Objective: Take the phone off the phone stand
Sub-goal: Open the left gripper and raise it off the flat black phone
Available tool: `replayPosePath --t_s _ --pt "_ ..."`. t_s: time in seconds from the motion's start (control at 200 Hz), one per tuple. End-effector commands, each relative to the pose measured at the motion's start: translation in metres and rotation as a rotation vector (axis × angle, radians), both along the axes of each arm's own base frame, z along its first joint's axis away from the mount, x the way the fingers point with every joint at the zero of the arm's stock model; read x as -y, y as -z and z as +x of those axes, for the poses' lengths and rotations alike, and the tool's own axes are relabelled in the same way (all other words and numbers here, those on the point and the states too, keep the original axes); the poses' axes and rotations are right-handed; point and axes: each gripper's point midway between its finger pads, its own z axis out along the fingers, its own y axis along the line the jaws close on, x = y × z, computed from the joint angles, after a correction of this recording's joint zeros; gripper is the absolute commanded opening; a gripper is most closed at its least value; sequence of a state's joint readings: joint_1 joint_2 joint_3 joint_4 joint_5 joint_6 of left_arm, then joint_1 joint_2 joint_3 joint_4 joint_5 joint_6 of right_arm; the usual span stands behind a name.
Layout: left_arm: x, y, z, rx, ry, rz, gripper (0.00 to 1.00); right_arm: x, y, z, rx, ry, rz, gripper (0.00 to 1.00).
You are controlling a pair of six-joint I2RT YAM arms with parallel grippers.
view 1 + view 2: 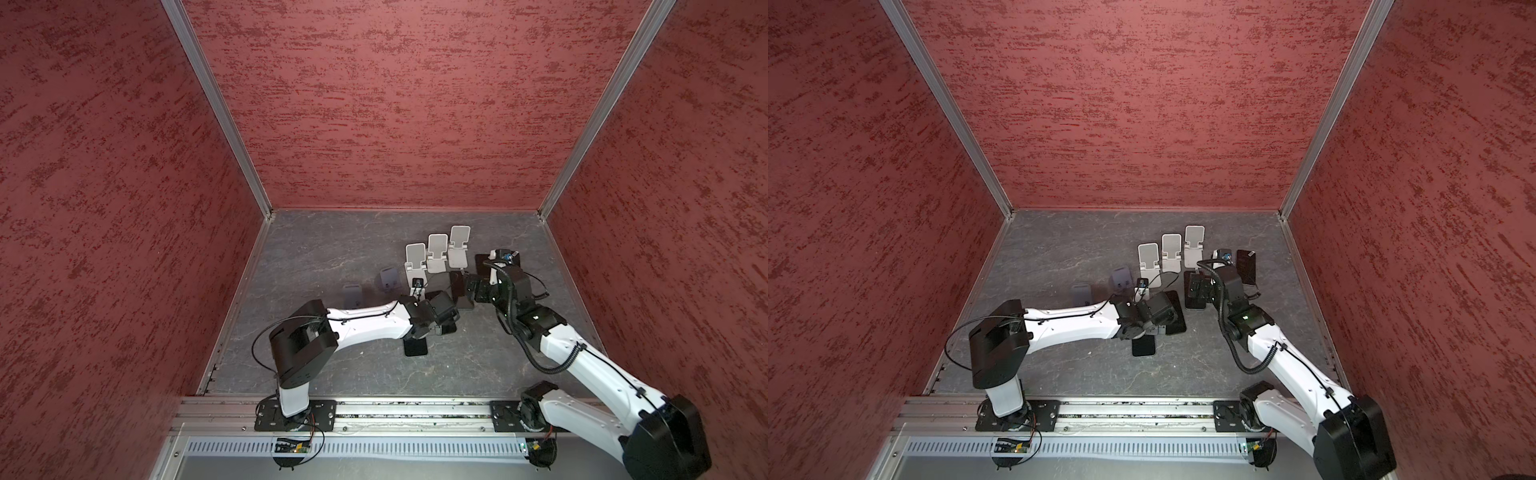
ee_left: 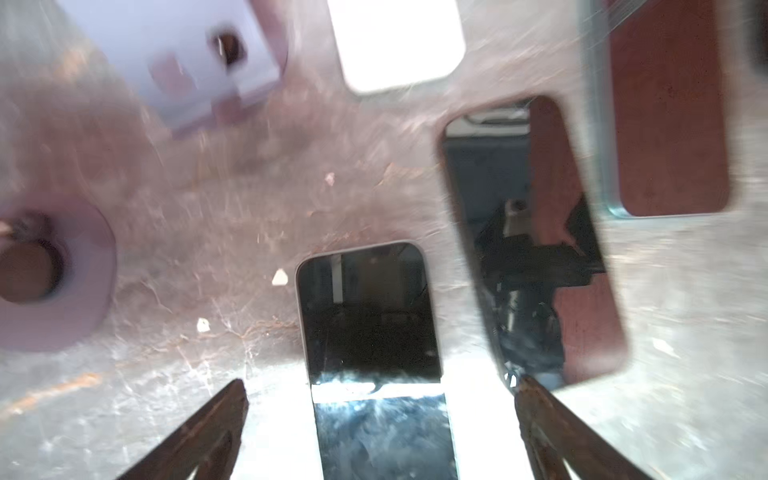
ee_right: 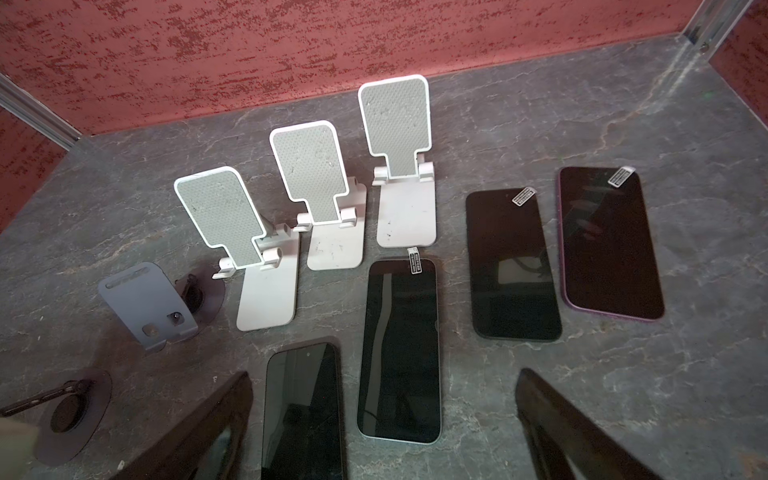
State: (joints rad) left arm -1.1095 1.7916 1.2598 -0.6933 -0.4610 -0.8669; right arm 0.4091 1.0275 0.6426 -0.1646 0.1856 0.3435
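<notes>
Red textured walls point(image 1: 395, 104) close in a grey, stone-patterned table point(image 1: 324, 249). Both arms reach toward its middle. The left arm point(image 1: 365, 322) stretches low across it, and the right arm point(image 1: 582, 361) comes in from the near right corner.

Toward the back, three white phone stands point(image 3: 309, 166) stand in a slanted row, all bare. Two small grey stands point(image 1: 388, 282) to their left are bare too. Every phone I can see lies flat on the table, in front of the stands or to their right.

The left gripper point(image 2: 381, 382) is spread wide, with its fingers point(image 2: 199, 432) on either side of a black phone point(image 2: 370, 316) lying screen-up. The wrist view is blurred, but neither finger seems to touch it.

The right gripper point(image 3: 384, 376) hangs with its jaws wide apart, grasping nothing. Beneath it lie a purple-edged phone point(image 3: 611, 245) farthest right, a dark phone point(image 3: 513, 266) just beside it, a silver-edged phone point(image 3: 399, 353) in front of the white stands, and a fourth phone point(image 3: 303, 411) nearest the gripper. Small white stickers point(image 3: 415, 259) sit at the top edges of three of them.
</notes>
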Motion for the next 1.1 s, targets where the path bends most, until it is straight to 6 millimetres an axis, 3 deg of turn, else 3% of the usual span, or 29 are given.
replayPosePath --t_s 0.0,0.155,0.366,0.691,0.907,1.092 --pt "-0.003 -0.024 0.008 0.119 0.026 0.005 1.00 0.000 -0.015 0.005 0.021 0.013 0.026 0.99" --pt "-0.006 -0.045 0.007 0.195 0.046 -0.048 1.00 0.001 -0.015 0.007 0.011 0.023 0.017 0.99" --pt "-0.026 -0.076 0.003 0.326 0.044 -0.089 1.00 0.005 -0.017 0.008 0.007 0.037 0.003 0.99" --pt "-0.091 -0.120 -0.009 0.495 -0.035 -0.173 0.99 0.007 -0.019 0.010 0.005 0.052 -0.010 0.99" --pt "-0.144 -0.116 -0.017 0.476 -0.145 -0.172 1.00 0.002 -0.017 0.013 -0.011 0.043 0.006 0.99" --pt "-0.174 -0.102 -0.020 0.405 -0.207 -0.151 1.00 0.001 -0.015 0.014 -0.024 0.042 0.004 0.99"
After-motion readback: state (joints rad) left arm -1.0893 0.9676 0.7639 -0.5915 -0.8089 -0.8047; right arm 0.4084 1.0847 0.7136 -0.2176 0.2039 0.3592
